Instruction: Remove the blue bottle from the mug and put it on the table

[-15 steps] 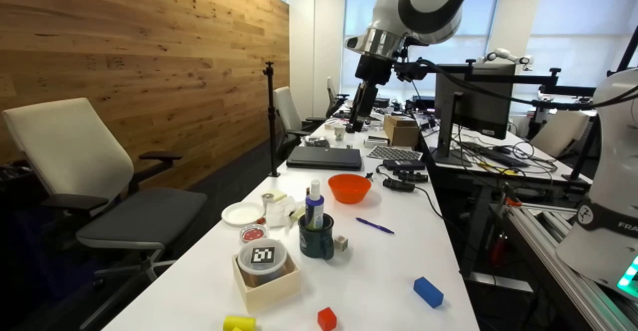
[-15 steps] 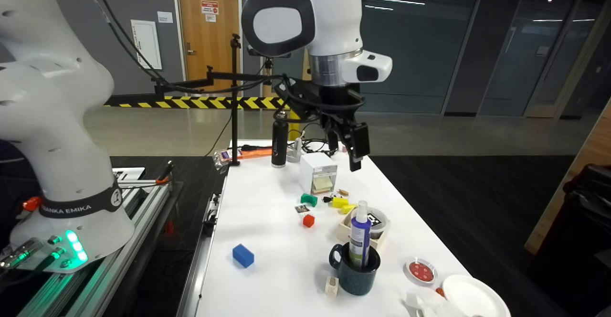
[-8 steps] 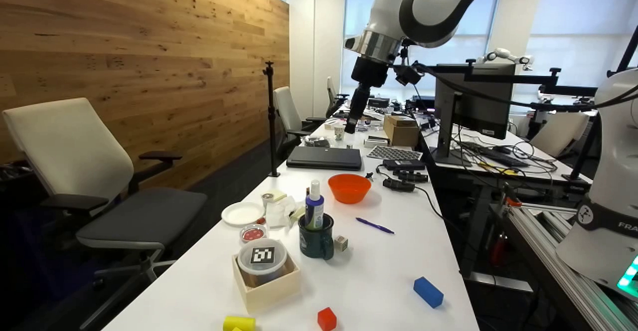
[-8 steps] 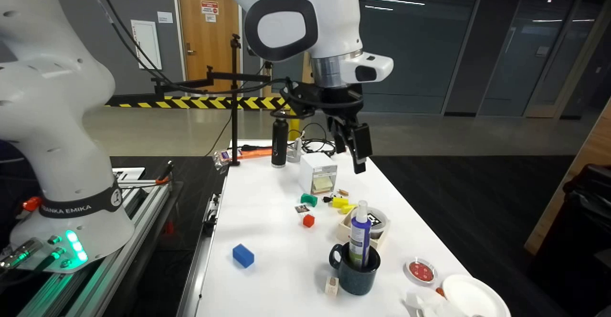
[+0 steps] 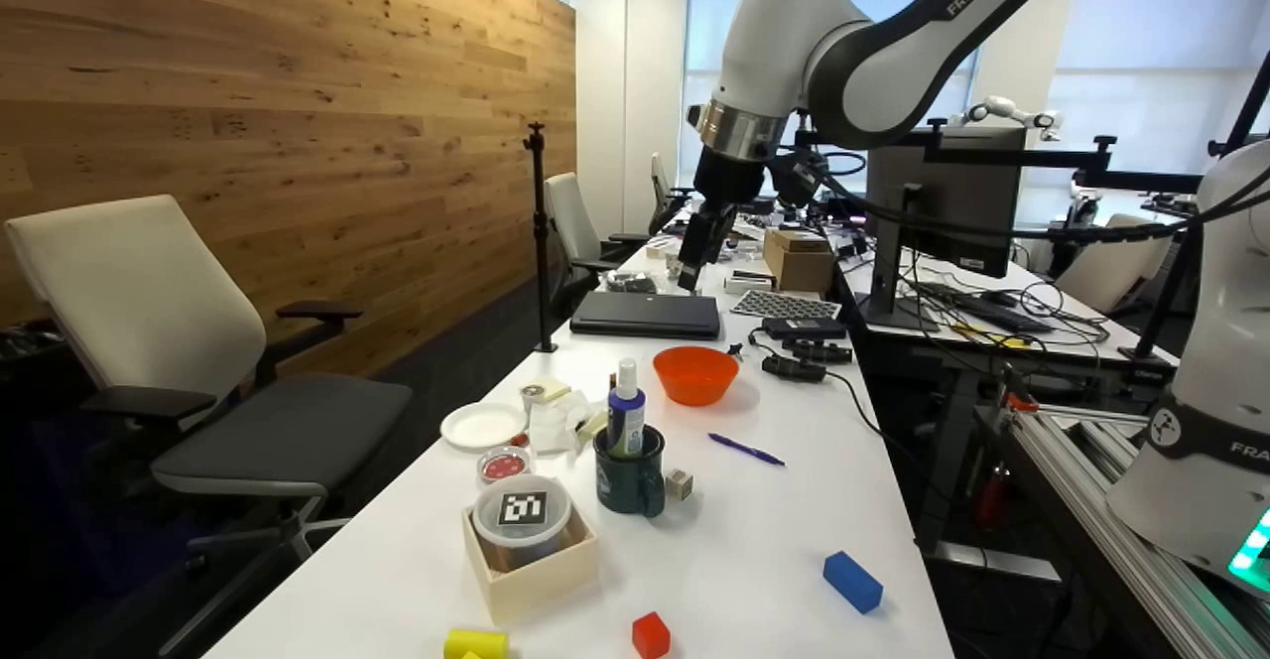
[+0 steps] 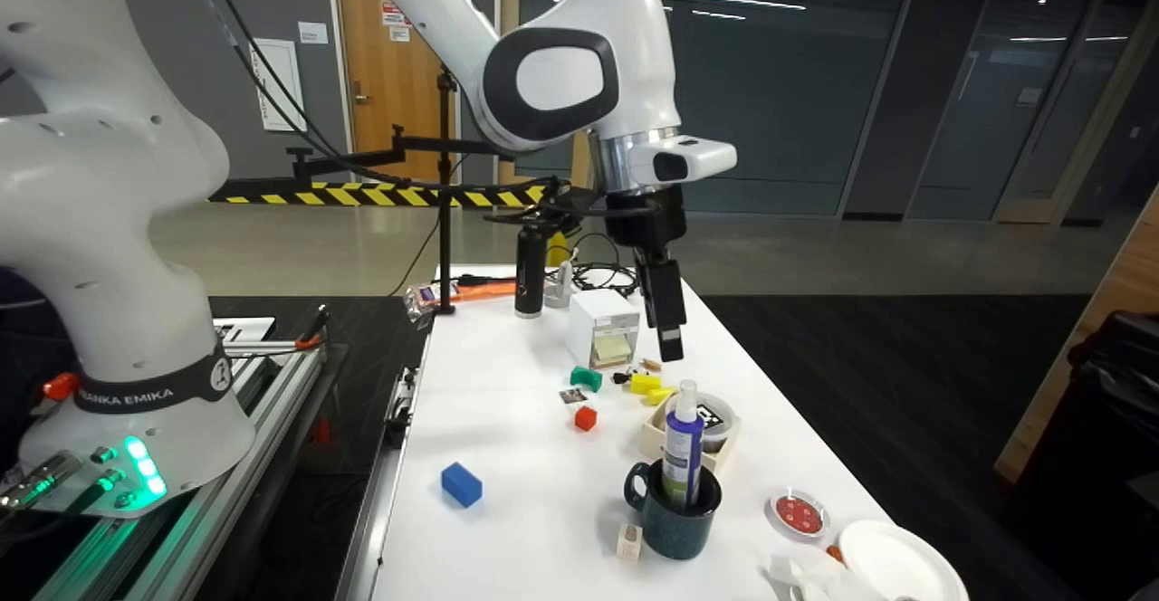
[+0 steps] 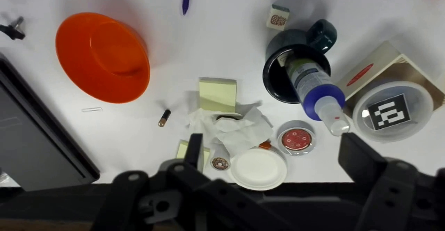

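Observation:
A blue-purple spray bottle with a clear white cap stands in the dark green mug; the bottle and the mug show in both exterior views, bottle and mug. The bottle's lower end is hidden inside the mug. In the wrist view the bottle points toward the right finger, and the mug has its handle at upper right. My gripper is open and empty. In both exterior views the gripper hangs above the table, higher than the bottle and apart from it.
A wooden box with a lidded tub stands close beside the mug. A stamp cube sits by the mug. An orange bowl, white plate, red-lidded round dish, tissue and laptop lie around.
My gripper has moved down and its fingers have turned, so they now overlap in an exterior view. The arm's upper links have lowered too. The bottle and mug have not moved.

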Controlling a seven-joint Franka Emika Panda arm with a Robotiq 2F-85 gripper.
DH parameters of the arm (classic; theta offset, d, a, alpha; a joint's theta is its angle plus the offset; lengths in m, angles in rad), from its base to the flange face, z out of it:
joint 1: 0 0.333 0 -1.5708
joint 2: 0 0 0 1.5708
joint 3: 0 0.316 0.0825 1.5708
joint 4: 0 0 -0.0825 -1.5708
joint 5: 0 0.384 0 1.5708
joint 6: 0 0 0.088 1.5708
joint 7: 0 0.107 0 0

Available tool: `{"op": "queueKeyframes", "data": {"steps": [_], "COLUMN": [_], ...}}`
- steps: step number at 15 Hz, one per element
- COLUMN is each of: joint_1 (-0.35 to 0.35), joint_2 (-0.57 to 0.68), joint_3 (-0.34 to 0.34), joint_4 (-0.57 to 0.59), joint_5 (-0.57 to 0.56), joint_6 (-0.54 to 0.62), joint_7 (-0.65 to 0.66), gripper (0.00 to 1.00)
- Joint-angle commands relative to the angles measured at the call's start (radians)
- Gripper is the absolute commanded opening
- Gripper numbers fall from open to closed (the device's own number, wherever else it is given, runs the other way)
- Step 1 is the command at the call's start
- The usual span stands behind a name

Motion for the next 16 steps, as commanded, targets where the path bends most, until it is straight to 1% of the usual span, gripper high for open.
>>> {"op": "queueKeyframes", "data": {"steps": [1, 4, 7, 8, 9, 12, 16], "joint_1": [0.067, 0.126, 0.159, 0.166, 0.168, 0.168, 0.177], "joint_2": [-0.022, -0.005, 0.033, 0.049, 0.067, 0.130, 0.227], "joint_3": [0.040, 0.075, 0.083, 0.080, 0.076, 0.059, 0.030], "joint_4": [-0.004, 0.003, 0.026, 0.036, 0.045, 0.079, 0.157], "joint_5": [-0.053, -0.011, 0.037, 0.065, 0.068, 0.089, 0.117], "joint_6": [-0.092, -0.125, -0.163, -0.175, -0.173, -0.145, -0.110], "joint_7": [0.180, 0.225, 0.234, 0.223, 0.227, 0.231, 0.225], "gripper": [1.00, 1.00, 1.00, 1.00, 1.00, 1.00, 1.00]}}
